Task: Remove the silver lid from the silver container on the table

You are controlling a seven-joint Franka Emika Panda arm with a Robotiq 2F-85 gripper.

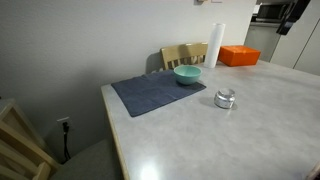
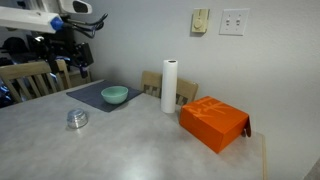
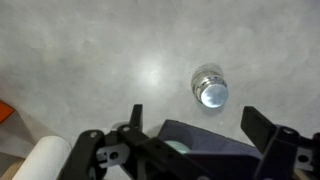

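Silver lid (image 3: 211, 93) caps the silver container (image 1: 224, 101) near the teal bowl (image 1: 187, 74); nothing is removed yet, and the end effector (image 3: 193, 113) hangs clear, fingers spread.

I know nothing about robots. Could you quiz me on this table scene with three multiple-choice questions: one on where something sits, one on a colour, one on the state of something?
1. Where does the teal bowl sit?
A) on the dark mat
B) on the floor
C) on a shelf

2. What colour is the box near the paper towel roll?
A) green
B) orange
C) white

3. How is the end effector?
A) clamped shut
B) holding the bowl
C) open and empty

Answers:
1 A: both exterior views show the bowl resting on the mat.
2 B: the box is bright orange.
3 C: in the wrist view its fingers stand wide apart with nothing between them, and the silver pot sits apart on the table.
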